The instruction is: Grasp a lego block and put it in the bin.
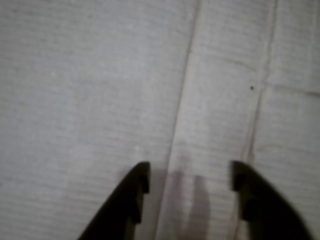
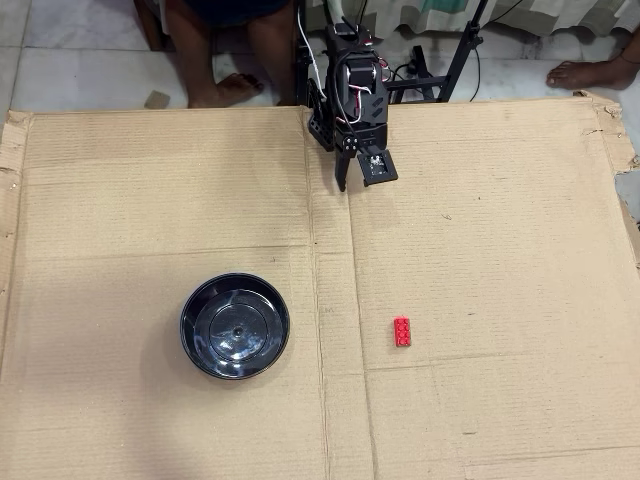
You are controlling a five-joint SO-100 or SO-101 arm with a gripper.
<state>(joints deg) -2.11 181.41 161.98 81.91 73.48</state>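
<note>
In the overhead view the small red lego block (image 2: 402, 331) lies flat on the cardboard, right of centre and toward the near edge. The black bowl that serves as the bin (image 2: 235, 325) stands to its left and is empty. My gripper (image 2: 357, 178) hangs near the arm's base at the far edge, well away from both. In the wrist view my gripper (image 1: 191, 177) is open and empty, its two dark fingers apart over bare cardboard. The block and the bin are out of the wrist view.
A large sheet of creased cardboard (image 2: 150, 200) covers the floor. The arm's base (image 2: 345, 70) stands at its far edge. Bare feet of people (image 2: 225, 90) and a black stand (image 2: 460, 50) are beyond that edge.
</note>
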